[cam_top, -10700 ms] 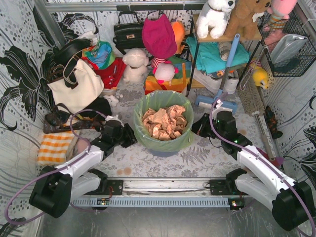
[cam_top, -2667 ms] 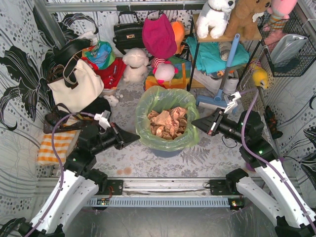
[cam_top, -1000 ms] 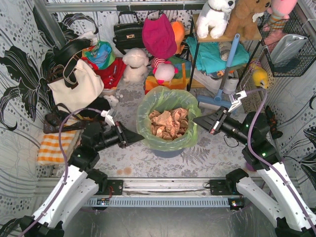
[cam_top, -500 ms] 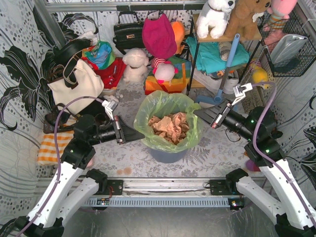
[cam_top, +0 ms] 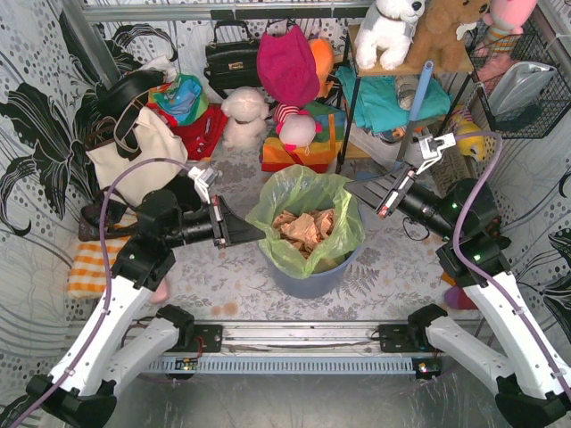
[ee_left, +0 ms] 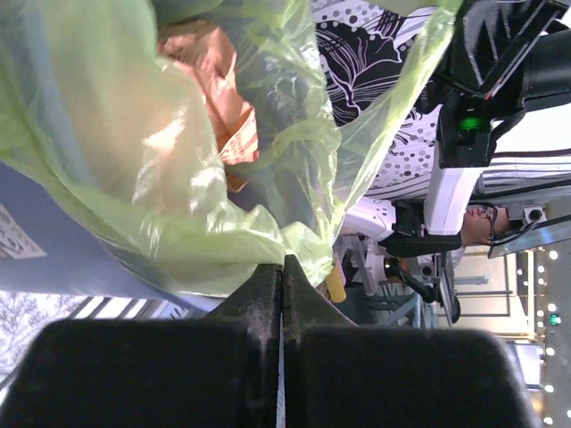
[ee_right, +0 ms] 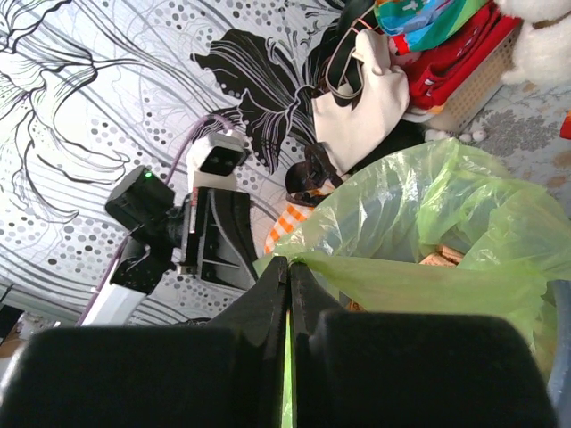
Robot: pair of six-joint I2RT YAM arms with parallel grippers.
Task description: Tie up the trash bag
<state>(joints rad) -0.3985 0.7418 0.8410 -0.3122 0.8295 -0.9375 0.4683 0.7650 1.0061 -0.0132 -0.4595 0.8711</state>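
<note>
one trash bag [cam_top: 308, 207] is sitting in the middle of the top view. its lower part is hanging inside the round blue-grey bin [cam_top: 314, 283], and its upper part is standing above the bin's rim, pulled out toward the left and toward the upper right. crumpled tan paper [cam_top: 302, 228] is showing through the open mouth and through the thin green film. the left gripper [cam_top: 259, 236] is reaching in from the left of the frame with its jaws pressed together, and its tips are pinching the bag's left edge. in the left wrist view the green plastic is bunching right at those closed tips, and the bin's blue wall is lying along the left of that frame. the right gripper [cam_top: 350, 189] is coming in from the right of the frame, likewise fully closed, and is gripping the bag's upper right edge. in the right wrist view a strip of green film is running into the seam between its two fingers. the bin is standing on the leaf-patterned table [cam_top: 241, 294], between the two arms. farther out, a white tote bag [cam_top: 138, 153] is leaning at the upper left, an orange striped cloth [cam_top: 92, 264] is lying at the left edge below it, a white plush toy [cam_top: 243, 116] is sitting above the bag, and a black handbag [cam_top: 230, 59] is hanging near the top of the frame.
</note>
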